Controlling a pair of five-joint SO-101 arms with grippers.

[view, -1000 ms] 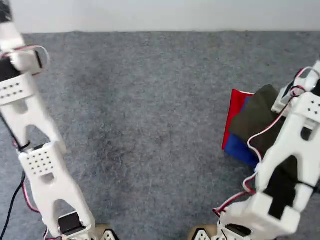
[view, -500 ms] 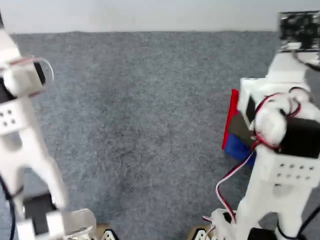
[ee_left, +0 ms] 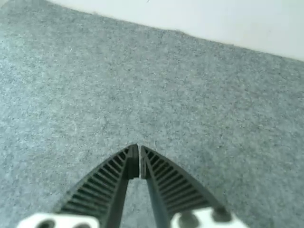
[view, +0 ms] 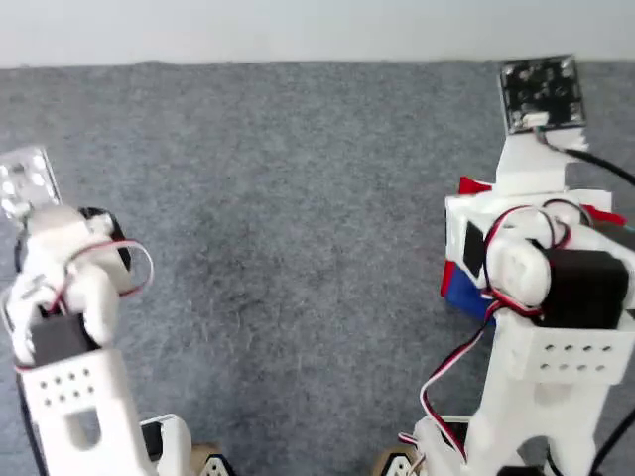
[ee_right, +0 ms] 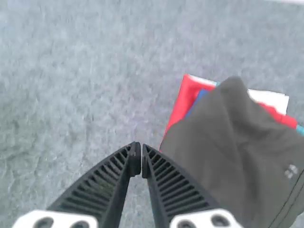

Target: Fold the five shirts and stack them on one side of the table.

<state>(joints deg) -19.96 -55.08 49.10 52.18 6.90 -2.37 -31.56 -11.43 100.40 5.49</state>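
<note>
Two arms, two claws, one stack of shirts, at least four colours in it.

A robotics lab, it seems: grey felt worktop, bare white wall, white printed arms trailing exposed wires

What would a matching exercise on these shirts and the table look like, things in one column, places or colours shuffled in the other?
1 dark shirt
2 red shirt
3 blue shirt
4 table

A grey, under all the shirts
B on the red one, under the dark one
C on top of the others
D edge sticking out toward the table's middle

Pairs: 1-C, 2-D, 3-B, 4-A
</note>
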